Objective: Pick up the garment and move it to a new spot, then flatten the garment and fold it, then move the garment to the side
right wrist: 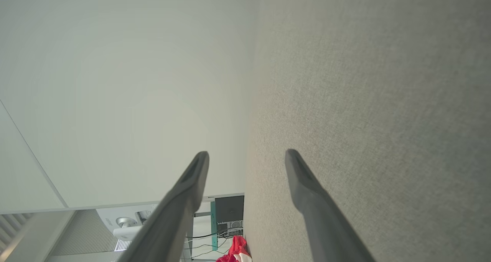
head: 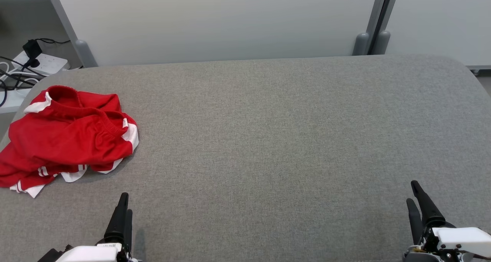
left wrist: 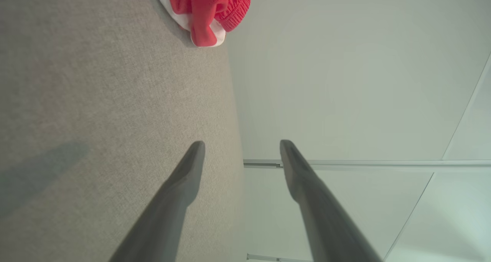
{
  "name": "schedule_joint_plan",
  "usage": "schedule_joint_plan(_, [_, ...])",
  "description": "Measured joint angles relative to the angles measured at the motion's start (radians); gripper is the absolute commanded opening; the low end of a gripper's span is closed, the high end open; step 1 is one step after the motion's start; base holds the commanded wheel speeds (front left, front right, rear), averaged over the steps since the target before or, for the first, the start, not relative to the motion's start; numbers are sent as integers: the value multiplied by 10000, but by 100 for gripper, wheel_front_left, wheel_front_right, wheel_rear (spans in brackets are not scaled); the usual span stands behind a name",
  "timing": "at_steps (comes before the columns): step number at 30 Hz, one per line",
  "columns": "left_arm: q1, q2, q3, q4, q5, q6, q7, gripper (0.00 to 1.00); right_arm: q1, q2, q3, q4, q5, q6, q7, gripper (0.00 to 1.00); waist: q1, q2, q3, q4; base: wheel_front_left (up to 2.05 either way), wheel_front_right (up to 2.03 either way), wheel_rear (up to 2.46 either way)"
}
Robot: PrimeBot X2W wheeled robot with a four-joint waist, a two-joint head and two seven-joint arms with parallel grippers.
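Currently low at the near edge of the grey tabletop (head: pixel 268 139): left hand (left wrist: pixel 241 143) and right hand (right wrist: pixel 246 152), well apart, one toward each near corner, both with fingers spread wide and gripping nothing. Crumpled at the far left of the tabletop, ahead of the left hand and clear of it: red garment (head: pixel 65 139) with white trim, elastic waistband toward the far side. Behind, pale wall panels (head: pixel 215 20).

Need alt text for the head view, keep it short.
A crumpled red garment with white trim lies at the left edge of a grey padded table. The left tool and right tool sit at the bottom corners, empty.
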Motion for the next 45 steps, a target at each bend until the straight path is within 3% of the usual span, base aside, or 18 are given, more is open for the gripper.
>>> schedule_joint_plan(10, [-256,104,-98,207,1074,0,-295,100,-491,-209,345,263,-853,0,-359,100,-1,0,30,-14,0,0,0])
schedule_joint_plan(45, [-1401,370,-249,1162,6587,31,-1321,100,-2008,-646,1296,1478,-5580,0,-1365,100,-3,0,155,-154,0,0,0])
